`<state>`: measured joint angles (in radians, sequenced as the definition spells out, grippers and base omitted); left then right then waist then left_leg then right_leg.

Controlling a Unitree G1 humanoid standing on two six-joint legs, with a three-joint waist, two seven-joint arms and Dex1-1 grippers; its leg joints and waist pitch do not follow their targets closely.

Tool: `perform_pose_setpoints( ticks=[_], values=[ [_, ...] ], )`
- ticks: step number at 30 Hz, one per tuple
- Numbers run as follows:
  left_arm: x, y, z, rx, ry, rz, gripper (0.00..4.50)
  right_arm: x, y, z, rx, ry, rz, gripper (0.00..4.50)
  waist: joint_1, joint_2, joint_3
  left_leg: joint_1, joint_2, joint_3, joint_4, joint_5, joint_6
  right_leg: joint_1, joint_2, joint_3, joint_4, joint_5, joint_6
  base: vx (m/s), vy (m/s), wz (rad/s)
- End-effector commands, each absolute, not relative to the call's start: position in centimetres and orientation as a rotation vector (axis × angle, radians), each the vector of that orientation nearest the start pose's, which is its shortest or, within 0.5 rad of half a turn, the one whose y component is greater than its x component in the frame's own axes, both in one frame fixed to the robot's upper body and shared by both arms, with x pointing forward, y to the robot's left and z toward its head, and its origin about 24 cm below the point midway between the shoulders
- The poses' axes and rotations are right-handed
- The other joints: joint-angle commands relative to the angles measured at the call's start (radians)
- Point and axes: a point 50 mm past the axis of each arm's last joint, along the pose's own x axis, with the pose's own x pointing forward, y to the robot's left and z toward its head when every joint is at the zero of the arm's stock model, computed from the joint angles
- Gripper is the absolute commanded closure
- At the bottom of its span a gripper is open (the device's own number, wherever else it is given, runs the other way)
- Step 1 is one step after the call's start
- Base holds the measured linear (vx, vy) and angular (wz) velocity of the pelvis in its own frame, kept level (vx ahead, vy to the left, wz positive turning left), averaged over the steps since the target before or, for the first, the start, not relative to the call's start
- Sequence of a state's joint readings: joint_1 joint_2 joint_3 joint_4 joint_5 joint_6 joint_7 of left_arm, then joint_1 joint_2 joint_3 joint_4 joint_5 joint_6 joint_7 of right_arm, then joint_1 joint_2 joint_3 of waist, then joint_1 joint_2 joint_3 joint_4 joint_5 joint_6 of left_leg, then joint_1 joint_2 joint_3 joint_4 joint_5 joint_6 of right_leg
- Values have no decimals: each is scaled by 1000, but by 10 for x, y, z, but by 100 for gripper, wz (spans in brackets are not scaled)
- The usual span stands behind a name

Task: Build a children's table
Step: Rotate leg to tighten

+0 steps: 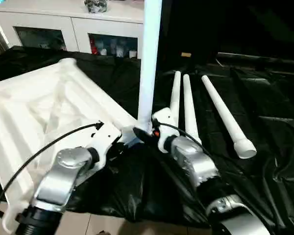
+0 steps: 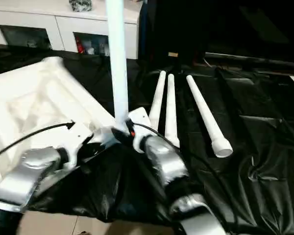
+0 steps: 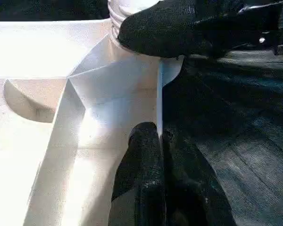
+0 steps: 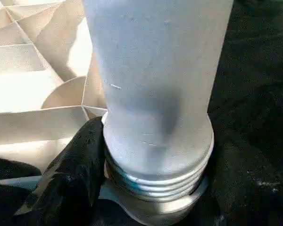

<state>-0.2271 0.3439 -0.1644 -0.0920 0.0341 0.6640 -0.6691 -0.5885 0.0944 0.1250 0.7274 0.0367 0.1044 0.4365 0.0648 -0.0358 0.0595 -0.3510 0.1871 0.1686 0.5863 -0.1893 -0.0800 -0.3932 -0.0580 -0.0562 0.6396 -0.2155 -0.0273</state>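
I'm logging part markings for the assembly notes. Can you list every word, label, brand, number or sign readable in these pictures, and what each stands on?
None can be read.
Table top, upright leg and the three loose legs: plain white, no print visible.
Small tan tag on the black sheet beyond the legs: too small to read.
Items behind the cabinet's glass doors: too blurred to read.

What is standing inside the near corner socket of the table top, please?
One white leg stands upright in the corner socket of the table top. Its threaded end is still partly visible above the socket; what lies deeper inside is hidden.
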Motion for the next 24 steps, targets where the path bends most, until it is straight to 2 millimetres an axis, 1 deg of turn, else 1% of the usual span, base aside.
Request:
perform_pose_setpoints(
  ticks=[1, 2, 4, 5, 6, 7, 8, 10, 11, 12, 13, 14, 15, 16, 18, 19, 20, 21, 22, 24],
  values=[
    [268, 119, 58, 257, 438, -827, 450, 315, -6, 28, 41, 312, 845, 173, 6, 7, -61, -4, 39, -13, -69, -154, 13, 45, -81, 56, -83, -148, -177, 0, 0, 0],
    [268, 120, 58, 268, 443, -836, 450, 316, -8, 28, 30, 304, 845, 173, 6, 7, -60, -5, 38, -12, -69, -139, 21, 46, -80, 55, -81, -113, -183, 0, 0, 0],
    [268, 120, 58, 279, 444, -852, 450, 317, -11, 28, 45, 302, 855, 173, 5, 7, -58, -3, 39, -12, -70, -160, 21, 45, -81, 55, -85, -143, -182, 0, 0, 0],
    [268, 121, 59, 281, 447, -857, 450, 318, -12, 28, 52, 303, 857, 103, 5, 11, -57, -2, 39, -12, -71, -180, 17, 44, -81, 55, -87, -171, -180, 0, 0, 0],
    [268, 122, 58, 286, 447, -868, 450, 318, -15, 28, 56, 303, 859, 103, 4, 10, -57, -2, 40, -12, -71, -187, 16, 44, -82, 55, -89, -181, -178, 0, 0, 0],
    [267, 124, 58, 294, 449, -887, 450, 319, -18, 29, 58, 302, 863, 100, 3, 12, -56, -2, 40, -14, -73, -201, 13, 44, -81, 55, -90, -198, -173, 0, 0, 0],
    [267, 124, 58, 296, 450, -893, 450, 319, -19, 29, 59, 303, 864, 89, 2, 12, -56, -1, 41, -14, -73, -204, 13, 43, -81, 55, -90, -198, -174, 0, 0, 0],
    [267, 127, 57, 301, 461, -899, 450, 320, -24, 30, 41, 291, 861, 89, 2, 13, -59, 0, 41, -14, -72, -193, 11, 44, -80, 56, -87, -172, -179, 0, 0, 0],
    [267, 130, 57, 300, 470, -911, 450, 321, -29, 32, 34, 279, 875, 89, 2, 15, -60, -1, 40, -13, -70, -179, 12, 45, -80, 56, -85, -141, -187, 0, 0, 0],
    [267, 130, 56, 300, 471, -912, 450, 321, -30, 32, 33, 277, 877, 89, 3, 20, -62, -1, 39, -13, -68, -167, 13, 47, -78, 55, -81, -103, -194, 0, 0, 0],
    [267, 133, 56, 298, 477, -929, 450, 321, -36, 35, 25, 262, 904, 89, 3, 20, -62, -1, 39, -13, -68, -167, 13, 47, -78, 55, -81, -103, -194, 0, 0, 0],
    [268, 136, 55, 300, 482, -958, 450, 320, -44, 39, 12, 243, 954, 89, 9, 26, -64, 0, 37, -13, -65, -149, 25, 48, -74, 54, -79, -55, -199, 0, 0, 0],
    [268, 137, 55, 304, 483, -969, 450, 319, -47, 40, 7, 238, 973, 89, 13, 23, -65, 3, 40, -10, -64, -146, 31, 46, -76, 54, -77, -30, -208, 0, 0, 0],
    [268, 139, 55, 304, 480, -993, 450, 318, -51, 41, -4, 230, 1003, 89, 16, 28, -64, 1, 40, -11, -65, -144, 31, 47, -76, 54, -76, -27, -211, 0, 0, 0],
    [270, 142, 56, 321, 476, -1032, 450, 313, -60, 43, -32, 225, 1071, 89, 27, 25, -62, 2, 40, -10, -65, -162, 32, 49, -76, 53, -82, -57, -208, 0, 0, 0],
    [270, 144, 56, 325, 474, -1051, 450, 312, -63, 44, -43, 225, 1095, 89, 27, 25, -62, 2, 40, -10, -65, -162, 32, 49, -76, 53, -82, -57, -208, 0, 0, 0],
    [270, 146, 56, 329, 475, -1079, 450, 309, -68, 44, -61, 229, 1129, 89, 31, 27, -60, 4, 41, -10, -67, -185, 27, 47, -78, 53, -85, -99, -204, 0, 0, 0],
    [270, 147, 57, 335, 475, -1102, 450, 307, -72, 45, -74, 232, 1156, 89, 32, 27, -60, 3, 42, -11, -68, -189, 23, 48, -79, 52, -85, -118, -202, 0, 0, 0],
    [270, 148, 57, 337, 476, -1109, 450, 306, -73, 45, -79, 233, 1165, 89, 32, 26, -59, 3, 42, -10, -68, -192, 22, 48, -79, 53, -87, -125, -199, 0, 0, 0],
    [271, 153, 56, 366, 490, -1142, 450, 301, -80, 46, -103, 245, 1225, 89, 38, 26, -59, 5, 43, -11, -68, -190, 21, 46, -79, 53, -89, -140, -191, 0, 0, 0]
  ],
)
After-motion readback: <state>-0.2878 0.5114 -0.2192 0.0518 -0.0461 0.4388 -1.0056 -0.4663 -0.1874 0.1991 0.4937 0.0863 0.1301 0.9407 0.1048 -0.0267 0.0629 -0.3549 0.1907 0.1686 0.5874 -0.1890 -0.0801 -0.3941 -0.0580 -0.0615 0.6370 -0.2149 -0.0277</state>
